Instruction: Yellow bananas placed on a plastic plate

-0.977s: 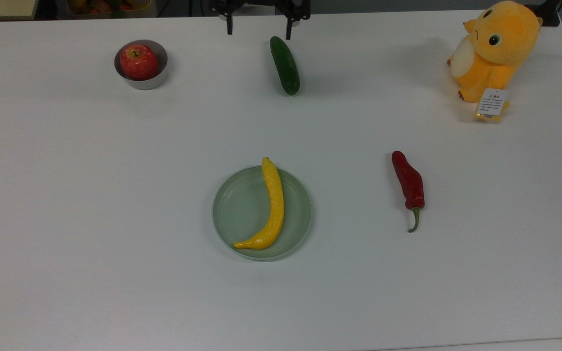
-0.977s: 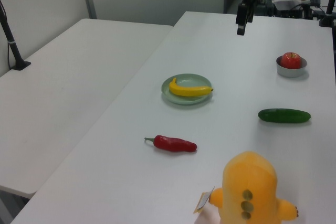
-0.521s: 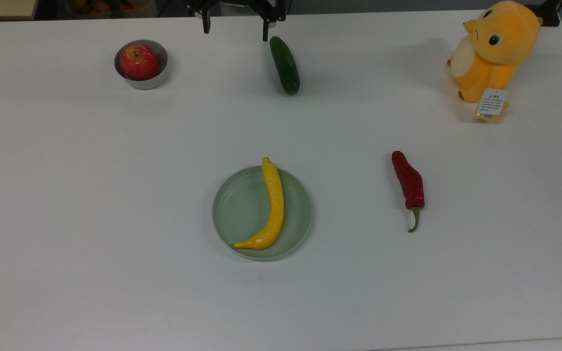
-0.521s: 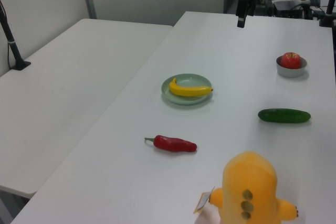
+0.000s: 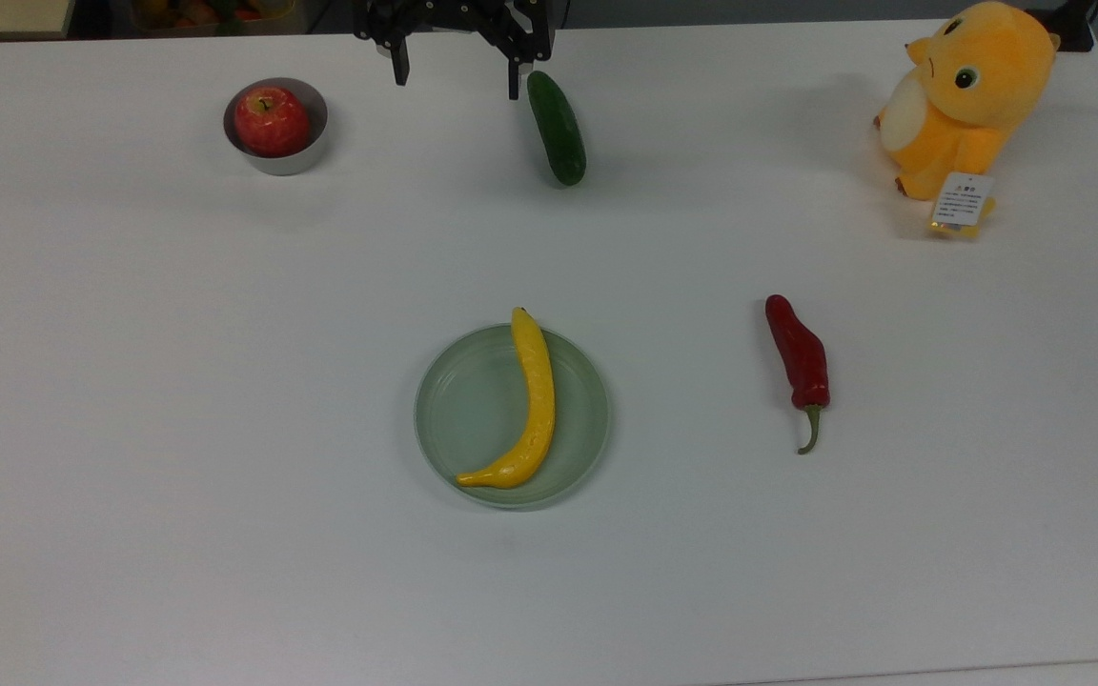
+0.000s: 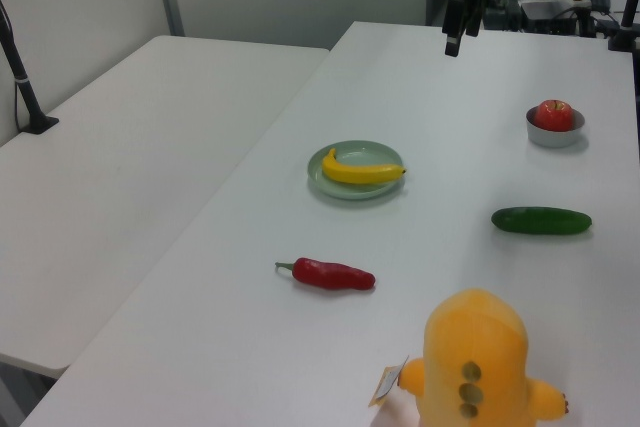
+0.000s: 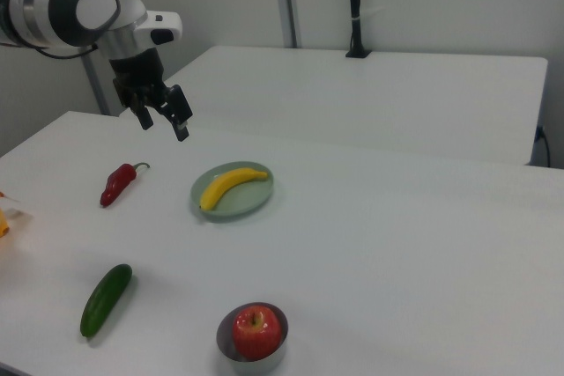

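Note:
The yellow banana (image 5: pixel 533 403) lies curved across the pale green plastic plate (image 5: pixel 473 419) near the table's middle; I also see the banana (image 6: pixel 362 171) on the plate (image 6: pixel 330 183) in the left view, and the banana (image 7: pixel 228 186) on the plate (image 7: pixel 251 202) in the right view. My gripper (image 5: pixel 457 84) hangs open and empty at the top view's upper edge, far from the plate, between the apple bowl and the cucumber. The gripper (image 7: pixel 163 126) stands well above the table in the right view, and the gripper (image 6: pixel 453 42) appears at the far end in the left view.
A metal bowl (image 5: pixel 296 157) holding a red apple (image 5: pixel 271 120) stands at the top view's upper left. A dark green cucumber (image 5: pixel 557 128) lies just right of the gripper. A red chili pepper (image 5: pixel 799 360) lies right of the plate. An orange plush toy (image 5: pixel 964 100) sits at the upper right.
The gripper has shifted toward the top view's left, from above the cucumber to between it and the apple bowl, staying open. Banana and plate have not moved.

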